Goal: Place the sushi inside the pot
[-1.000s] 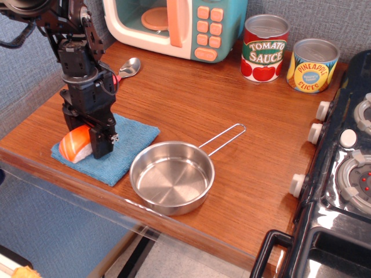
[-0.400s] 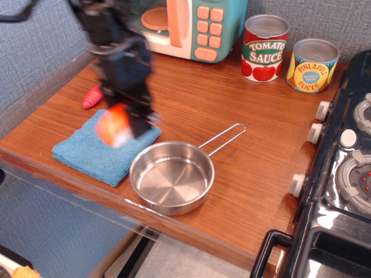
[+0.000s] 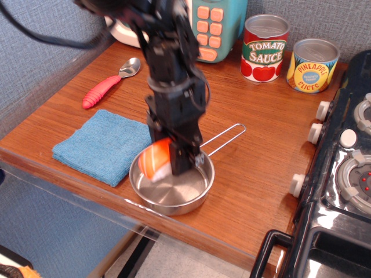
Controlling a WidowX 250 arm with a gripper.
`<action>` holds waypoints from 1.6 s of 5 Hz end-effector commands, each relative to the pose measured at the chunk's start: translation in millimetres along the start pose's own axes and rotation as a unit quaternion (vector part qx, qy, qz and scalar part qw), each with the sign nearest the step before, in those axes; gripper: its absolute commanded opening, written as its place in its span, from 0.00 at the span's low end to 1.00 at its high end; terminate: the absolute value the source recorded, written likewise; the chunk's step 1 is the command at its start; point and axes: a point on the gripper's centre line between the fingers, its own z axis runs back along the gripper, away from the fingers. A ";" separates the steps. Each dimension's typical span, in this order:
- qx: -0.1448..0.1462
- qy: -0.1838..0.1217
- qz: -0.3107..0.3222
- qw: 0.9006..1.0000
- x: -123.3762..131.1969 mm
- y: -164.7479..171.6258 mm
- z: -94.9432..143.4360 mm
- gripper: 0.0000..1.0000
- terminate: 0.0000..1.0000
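Note:
The sushi (image 3: 155, 163), orange on top with a white rice base, is held in my black gripper (image 3: 167, 157). The gripper is shut on it and hangs just above the left part of the pot (image 3: 194, 197), a shallow shiny steel pan with a wire loop handle pointing to the upper right. The sushi sits over the pot's inside, near its left rim. I cannot tell whether it touches the bottom. My arm hides the far rim of the pot.
A blue cloth (image 3: 101, 145) lies left of the pot. A red-handled spoon (image 3: 107, 86) lies behind it. A toy microwave (image 3: 210, 26) and two tin cans (image 3: 265, 47) (image 3: 313, 65) stand at the back. A black stove (image 3: 348, 168) fills the right side.
My gripper has carried the sushi from the blue cloth to the right and now holds it low over the pot. The cloth is bare and the spoon shows fully.

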 end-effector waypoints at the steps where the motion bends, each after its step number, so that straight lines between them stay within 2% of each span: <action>1: -0.003 0.011 0.004 1.000 7.3 3.6 -12.8 1.00 0.00; 2: -0.003 0.000 0.004 1.000 5.1 4.3 -2.3 1.00 0.00; 3: 0.025 -0.050 0.030 0.998 -2.9 6.2 35.8 1.00 0.00; 4: 0.055 -0.078 0.086 0.992 -14.2 11.8 62.7 1.00 0.00; 5: 0.062 -0.060 0.135 0.987 -19.5 18.9 62.0 1.00 0.00; 6: 0.057 -0.040 0.156 0.985 -19.4 23.2 54.4 1.00 0.00; 7: 0.069 -0.038 0.176 0.981 -18.1 23.0 51.2 1.00 0.00; 8: 0.069 -0.038 0.176 0.981 -18.1 23.0 51.2 1.00 0.00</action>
